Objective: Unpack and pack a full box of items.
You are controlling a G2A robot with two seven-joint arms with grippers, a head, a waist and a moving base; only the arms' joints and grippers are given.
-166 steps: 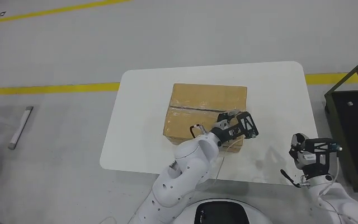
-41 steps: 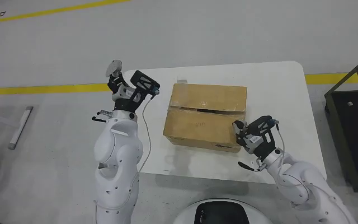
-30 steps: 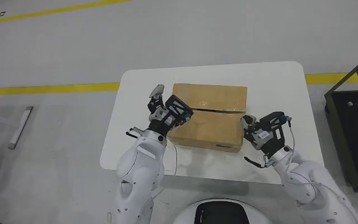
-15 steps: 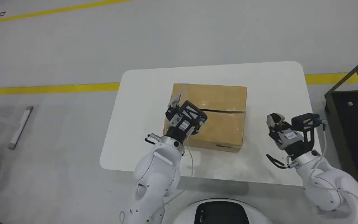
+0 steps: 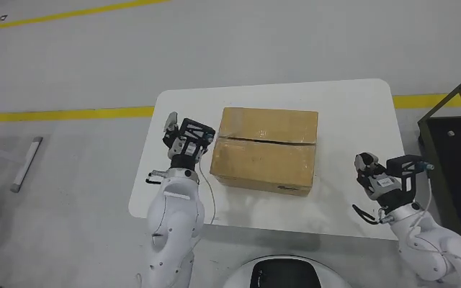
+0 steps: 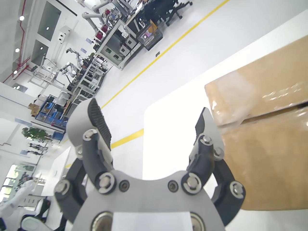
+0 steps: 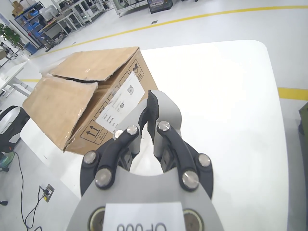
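In the top view the box [image 5: 265, 150] lies on the table [image 5: 346, 108] between the two grippers. Its long axis, and the seam [image 5: 266, 140] on its top, run from one gripper toward the other. The left gripper [image 5: 178, 129] stands just beside one short end of the box. The right gripper [image 5: 369, 165] is well apart from the other short end, over the table near its right edge. The left arm is therefore the nearer one, and I judge that the opening of the top would most easily begin from its side. In the left wrist view the left gripper [image 6: 150, 111] has its fingers spread wide with nothing between them. The box [image 6: 264, 126] is not in front of the gap. It lies to the outer side of one finger, so the hand would need to shift sideways toward it before the fingers can take an edge. This view shows the seam's end midway along the short side, taped over. In the right wrist view the right gripper [image 7: 149, 104] has its fingers pressed together and carries nothing. The box [image 7: 67, 97] lies ahead of the fingertips and somewhat aside, its end face with a white label [image 7: 122, 102] turned toward the hand. Here the flaps [image 7: 79, 70] show as parted and slightly raised along a ragged edge, while the top view gives this as a dark line. What is inside stays hidden.
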